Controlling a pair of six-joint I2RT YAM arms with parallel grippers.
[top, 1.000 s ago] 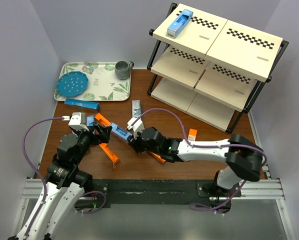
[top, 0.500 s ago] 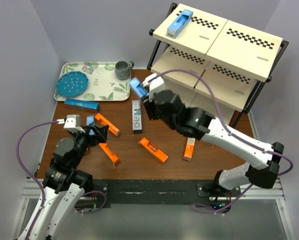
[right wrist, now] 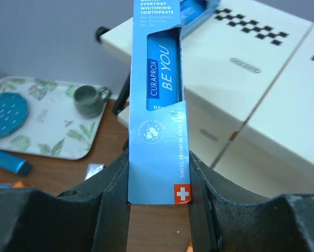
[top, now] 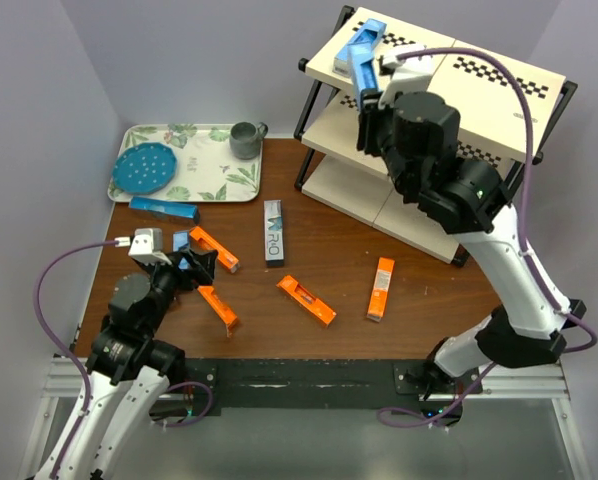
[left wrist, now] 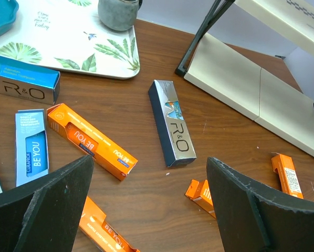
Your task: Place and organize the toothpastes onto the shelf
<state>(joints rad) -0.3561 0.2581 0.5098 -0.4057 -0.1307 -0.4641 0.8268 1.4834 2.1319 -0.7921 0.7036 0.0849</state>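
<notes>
My right gripper (top: pixel 371 100) (right wrist: pixel 158 181) is shut on a light blue toothpaste box (top: pixel 363 70) (right wrist: pixel 159 115) and holds it up at the left end of the shelf's top board (top: pixel 429 70) (right wrist: pixel 246 68). Another blue toothpaste (top: pixel 372 28) (right wrist: pixel 199 9) lies on that board just beyond it. My left gripper (top: pixel 191 268) (left wrist: pixel 149 163) hangs open and empty over the table's left side. Below it lie a grey R&O box (left wrist: pixel 173 123), orange boxes (left wrist: pixel 91 142) (left wrist: pixel 102 231) (left wrist: pixel 201 191) (left wrist: pixel 286 175), a light blue box (left wrist: pixel 32 146) and a blue R&O box (left wrist: pixel 23 86).
A leaf-patterned tray (top: pixel 214 175) at the back left carries a blue plate (top: pixel 145 168) and a grey mug (top: pixel 246 140). The shelf's lower boards (top: pixel 379 200) reach down to the table at the right. Grey walls close in both sides.
My right arm has lifted the light blue box from the middle of the table up to the shelf's top tier. The left arm drew back slightly, then stayed still.
</notes>
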